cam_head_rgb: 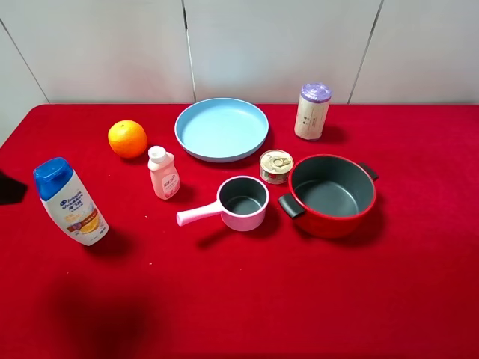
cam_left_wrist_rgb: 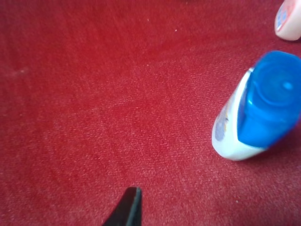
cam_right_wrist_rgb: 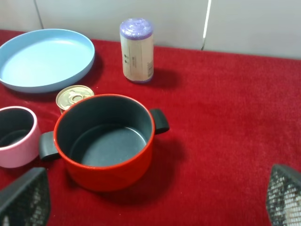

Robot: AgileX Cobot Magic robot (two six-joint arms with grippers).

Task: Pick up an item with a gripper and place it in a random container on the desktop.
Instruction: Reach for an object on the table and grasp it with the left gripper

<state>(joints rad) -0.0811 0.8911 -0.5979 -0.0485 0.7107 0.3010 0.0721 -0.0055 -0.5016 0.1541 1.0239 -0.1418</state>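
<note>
The item, a tall white shampoo bottle (cam_head_rgb: 69,200) with a blue flip cap, stands upright on the red cloth at the left. In the left wrist view the bottle (cam_left_wrist_rgb: 257,109) is seen from above, off to one side of a single black fingertip (cam_left_wrist_rgb: 128,209), which touches nothing. A black piece of the left arm (cam_head_rgb: 9,188) pokes in at the left edge, just left of the bottle. The container, a red pot (cam_head_rgb: 329,224) with a grey inside, sits at the right and holds nothing. My right gripper (cam_right_wrist_rgb: 153,202) stands open in front of the pot (cam_right_wrist_rgb: 113,174).
A light blue plate (cam_head_rgb: 221,127) lies at the back middle, with an orange (cam_head_rgb: 127,138) to its left. A small pink-white bottle (cam_head_rgb: 163,173), a pink saucepan (cam_head_rgb: 247,221), a tin can (cam_head_rgb: 276,166) and a purple-lidded cylinder (cam_head_rgb: 312,111) stand around the pot.
</note>
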